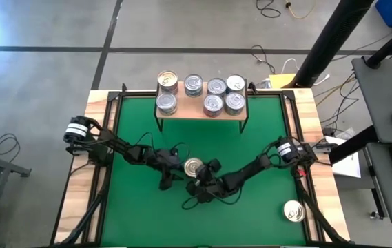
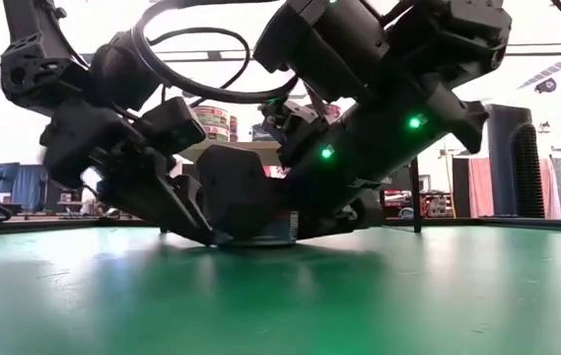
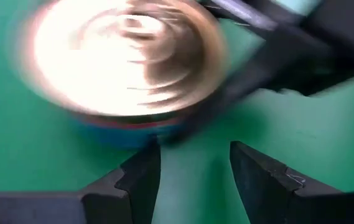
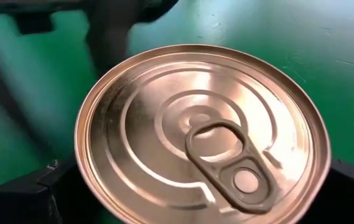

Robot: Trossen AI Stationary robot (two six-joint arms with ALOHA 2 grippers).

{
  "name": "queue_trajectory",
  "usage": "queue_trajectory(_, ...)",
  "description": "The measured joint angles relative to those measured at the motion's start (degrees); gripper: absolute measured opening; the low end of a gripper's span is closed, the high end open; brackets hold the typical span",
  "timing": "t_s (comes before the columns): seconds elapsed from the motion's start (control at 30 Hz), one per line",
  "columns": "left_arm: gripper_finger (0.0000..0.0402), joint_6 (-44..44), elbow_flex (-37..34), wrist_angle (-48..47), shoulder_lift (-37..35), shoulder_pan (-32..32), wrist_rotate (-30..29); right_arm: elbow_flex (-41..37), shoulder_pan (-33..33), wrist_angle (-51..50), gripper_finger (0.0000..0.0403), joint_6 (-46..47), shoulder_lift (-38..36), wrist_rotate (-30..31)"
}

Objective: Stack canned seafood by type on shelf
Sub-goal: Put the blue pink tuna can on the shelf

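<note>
Our right gripper (image 4: 189,205) was wide open around a gold-topped can (image 1: 193,167) at mid-mat, a finger on either side of it. Our left gripper (image 3: 192,177) hung just beside that can, its fingers (image 3: 133,180) spread and holding nothing. We saw seven more cans (image 1: 213,96) on the shelf (image 1: 202,110) at the far edge, and one loose can (image 1: 293,211) lay near the right corner.
</note>
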Motion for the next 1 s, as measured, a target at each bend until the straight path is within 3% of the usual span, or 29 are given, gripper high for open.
queue_trajectory(0.13,0.0176,1.7,0.5,-0.3,0.1,-0.2,4.1,0.0,-0.3,0.6,0.0400,0.0,0.0,-0.8)
queue_trajectory(0.37,0.0176,0.0,0.5,-1.5,-0.8,-0.3,4.2,0.0,-0.3,1.9,0.0369,-2.3,0.0,-1.0)
queue_trajectory(0.47,0.0176,-3.2,-0.2,-6.9,-4.2,-0.4,5.3,0.1,-0.3,1.6,0.0369,-4.1,-0.2,-0.8)
queue_trajectory(0.7,0.0167,-8.4,-3.4,-28.1,-22.3,-1.7,4.7,4.0,0.3,-5.8,0.0369,-10.7,-5.7,-1.3)
queue_trajectory(0.83,0.0153,-8.4,-3.6,-35.2,-35.6,-1.6,0.7,6.4,-0.6,-7.8,0.0369,-11.1,-9.1,3.1)
queue_trajectory(1.0,0.0128,-4.6,1.3,-43.6,-47.0,0.8,-1.0,9.3,-3.8,-8.3,0.0369,-14.8,-11.4,6.3)
